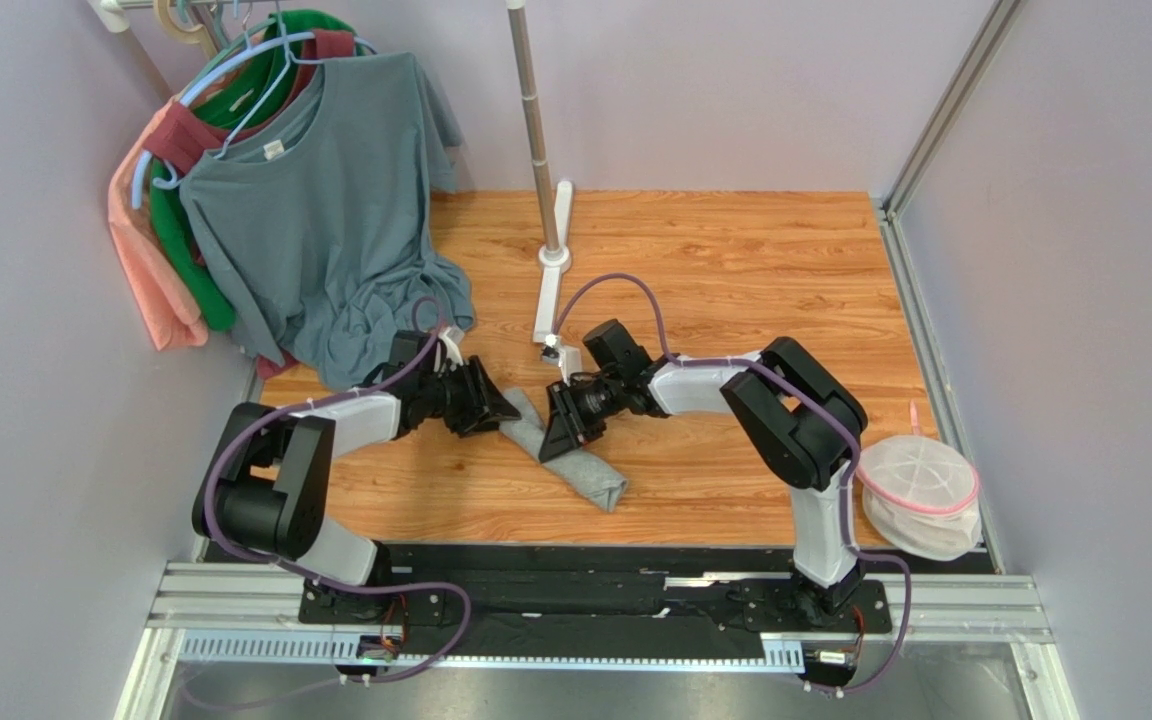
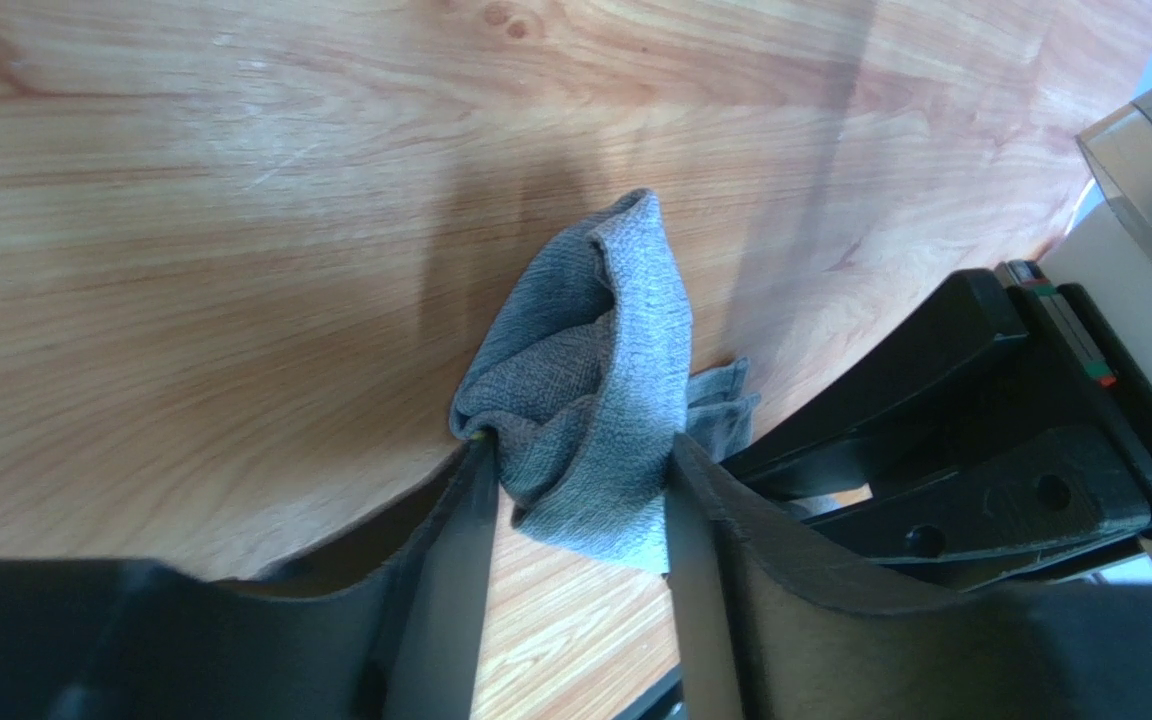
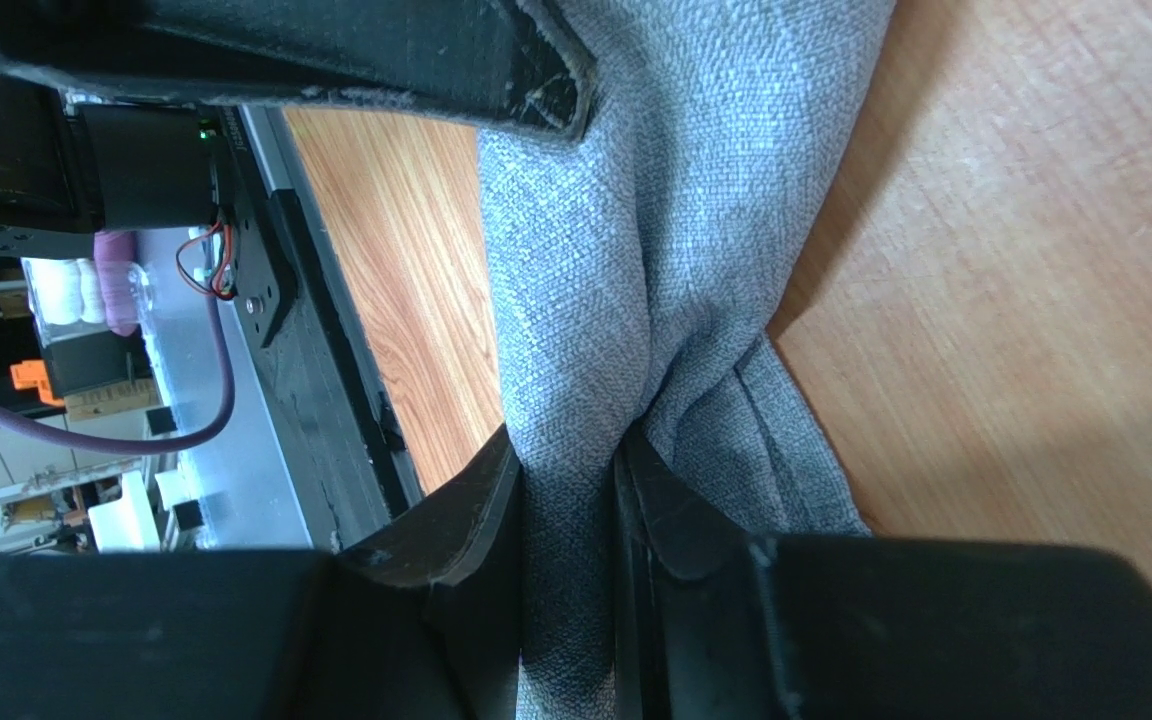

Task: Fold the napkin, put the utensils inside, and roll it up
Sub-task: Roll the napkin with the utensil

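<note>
At the centre of the table (image 1: 717,255), the left gripper (image 2: 575,488) pinches one end of the napkin (image 1: 585,468), a rumpled grey roll trailing toward five o'clock; the right gripper (image 3: 567,495), reaching in from three o'clock, is clamped on the cloth; no fork shows; seemingly the rolling step, which next calls for even tightening.

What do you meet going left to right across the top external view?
Blue-grey T-shirt on its hanger → left end effector → napkin → white mesh basket with pink rim. The right end effector and pole stand overlap the napkin's span, so they're left out.
</note>
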Tool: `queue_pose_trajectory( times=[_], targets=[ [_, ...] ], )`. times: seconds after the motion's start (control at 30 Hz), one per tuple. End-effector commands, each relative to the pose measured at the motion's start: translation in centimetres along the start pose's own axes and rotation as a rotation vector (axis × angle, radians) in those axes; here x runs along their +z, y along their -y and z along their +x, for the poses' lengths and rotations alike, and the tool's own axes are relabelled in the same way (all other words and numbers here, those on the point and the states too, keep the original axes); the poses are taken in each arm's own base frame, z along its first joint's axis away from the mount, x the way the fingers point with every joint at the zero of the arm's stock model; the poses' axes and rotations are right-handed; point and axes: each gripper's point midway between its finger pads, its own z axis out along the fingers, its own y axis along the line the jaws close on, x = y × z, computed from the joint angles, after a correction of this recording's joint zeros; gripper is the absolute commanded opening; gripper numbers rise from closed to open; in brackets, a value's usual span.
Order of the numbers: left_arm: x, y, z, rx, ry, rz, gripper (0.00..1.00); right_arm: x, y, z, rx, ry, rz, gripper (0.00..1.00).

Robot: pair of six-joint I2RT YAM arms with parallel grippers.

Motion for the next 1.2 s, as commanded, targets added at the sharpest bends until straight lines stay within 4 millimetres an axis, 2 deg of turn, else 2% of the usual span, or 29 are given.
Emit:
queue_pose_trajectory(
  times=[0.0, 0.03, 0.07, 0.17, 0.2, 0.3, 0.33, 0.37, 0.4, 0.43, 0.5, 0.53, 0.57, 0.63, 0.67, 0.83, 0.93, 0.97, 1.17],
  targets=[
    [0.7, 1.1, 0.2, 0.015, -0.012, 0.041, 0.31, 0.0, 0.5, -1.7, -0.028, 0.052, 0.009, 0.19],
    [0.7, 1.0, 0.2, 0.012, -0.018, 0.036, 0.25, -0.1, 0.6, -1.9, -0.034, 0.057, 0.022, 0.21],
    [0.8, 0.9, 0.2, 0.012, -0.020, 0.030, 0.13, -0.3, 0.7, -1.8, -0.029, 0.050, 0.034, 0.22],
    [0.8, 1.2, -0.2, 0.021, -0.027, 0.019, 0.00, -1.3, 0.5, -2.1, -0.053, 0.044, 0.086, 0.40],
    [0.7, 1.3, -0.3, 0.019, -0.041, 0.006, 0.00, -1.9, 0.0, -2.7, -0.084, 0.058, 0.100, 0.48],
    [0.5, 1.5, -0.7, 0.042, -0.068, -0.018, 0.00, -3.2, -0.4, -3.6, -0.123, 0.072, 0.183, 0.55],
    [0.6, 1.3, -0.6, 0.043, -0.087, -0.027, 0.00, -4.0, -0.6, -4.8, -0.166, 0.105, 0.231, 0.56],
    [0.4, 1.0, -0.1, 0.050, -0.120, -0.046, 0.00, -4.4, -1.0, -4.8, -0.180, 0.097, 0.254, 0.56],
    [0.4, 1.5, -0.7, 0.062, -0.119, -0.043, 0.00, -4.7, -1.3, -5.1, -0.202, 0.104, 0.281, 0.56],
    [0.5, 1.4, -0.6, 0.064, -0.131, -0.049, 0.00, -5.5, -1.4, -6.0, -0.246, 0.139, 0.348, 0.57],
    [0.5, 1.3, -0.6, 0.070, -0.145, -0.056, 0.00, -5.4, -2.3, -6.0, -0.317, 0.154, 0.408, 0.57],
    [0.6, 1.1, -0.5, 0.069, -0.155, -0.061, 0.00, -6.0, -1.7, -6.5, -0.368, 0.183, 0.506, 0.57],
    [0.5, 1.2, -0.5, 0.068, -0.160, -0.063, 0.00, -5.6, -2.8, -6.2, -0.428, 0.198, 0.522, 0.57],
    [0.6, 1.2, -0.4, 0.064, -0.169, -0.065, 0.00, -5.6, -3.3, -6.2, -0.495, 0.229, 0.587, 0.57],
    [0.6, 1.2, -0.4, 0.061, -0.173, -0.068, 0.00, -4.9, -4.3, -6.0, -0.543, 0.236, 0.581, 0.58],
    [0.6, 1.2, -0.5, 0.059, -0.184, -0.077, 0.00, -3.7, -3.9, -4.7, -0.644, 0.225, 0.690, 0.57],
    [0.6, 1.3, -0.7, 0.059, -0.187, -0.081, 0.00, -2.9, -3.7, -3.8, -0.686, 0.208, 0.713, 0.57],
    [0.5, 1.3, -0.7, 0.057, -0.190, -0.083, 0.00, -2.5, -4.2, -3.7, -0.704, 0.218, 0.709, 0.57],
    [0.4, 1.6, -0.9, 0.059, -0.191, -0.083, 0.00, -1.2, -3.0, -1.9, -0.735, 0.168, 0.738, 0.56]
  ],
)
